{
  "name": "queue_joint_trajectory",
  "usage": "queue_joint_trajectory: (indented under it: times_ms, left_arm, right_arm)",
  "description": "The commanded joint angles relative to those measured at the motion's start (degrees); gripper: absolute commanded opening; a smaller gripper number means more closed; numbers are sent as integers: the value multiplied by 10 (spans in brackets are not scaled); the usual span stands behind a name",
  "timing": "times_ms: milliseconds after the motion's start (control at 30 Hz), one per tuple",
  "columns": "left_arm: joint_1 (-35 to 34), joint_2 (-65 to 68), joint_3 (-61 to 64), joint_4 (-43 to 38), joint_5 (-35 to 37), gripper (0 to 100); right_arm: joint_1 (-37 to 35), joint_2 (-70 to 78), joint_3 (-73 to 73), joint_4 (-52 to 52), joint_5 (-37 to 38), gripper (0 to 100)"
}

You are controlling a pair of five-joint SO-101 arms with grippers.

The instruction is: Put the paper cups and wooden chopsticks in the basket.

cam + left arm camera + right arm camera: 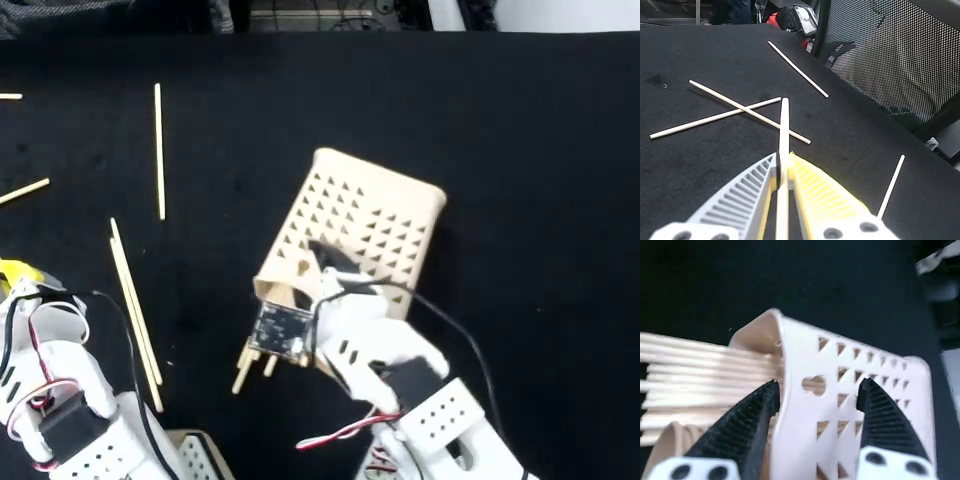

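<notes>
The cream basket [370, 215] lies on its side mid-table, with a bundle of wooden chopsticks [255, 365] sticking out of its near end. My right gripper [335, 270] hangs over that end. In the right wrist view it [820, 387] is open, its black fingers on either side of the basket's perforated wall [805, 350], with the chopsticks [700, 370] stacked inside. My left gripper [15, 272] is at the table's left edge. It [783, 157] is shut on one chopstick [784, 120] that points forward above two crossed chopsticks [747, 110].
Loose chopsticks lie on the black cloth: a pair [135, 310] left of the basket, one [158, 150] farther back, and two short ends [22, 190] at the left edge. Beyond the table edge stands a mesh chair back [890, 55].
</notes>
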Motion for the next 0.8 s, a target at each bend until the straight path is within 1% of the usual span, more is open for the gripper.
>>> queue_joint_trajectory:
  times_ms: [0, 133, 267, 333, 467, 533, 567, 667, 767]
  left_arm:
    - [4, -3, -2, -13, 4, 29]
    - [4, -3, -2, -12, 4, 29]
    - [5, -4, -8, 5, 4, 29]
    - [12, -4, -8, 5, 4, 29]
    - [25, -4, -8, 7, 4, 29]
    - [25, -4, -8, 7, 4, 29]
    - [25, -4, -8, 7, 4, 29]
    - [25, -4, -7, 6, 4, 29]
    - [25, -4, -7, 6, 4, 29]
  right_arm:
    - [4, 1, 9, -38, 7, 265]
    - [6, 0, 15, -76, 28, 251]
    - [13, -4, 14, -109, 69, 105]
    - [15, -5, 14, -124, 71, 57]
    - [15, -5, 12, -147, 71, 52]
    - [16, -5, 11, -164, 70, 30]
    - [21, -5, 8, -172, 62, 10]
    - [37, -5, -17, -186, 25, 11]
    - [46, -5, -51, -148, -6, 11]
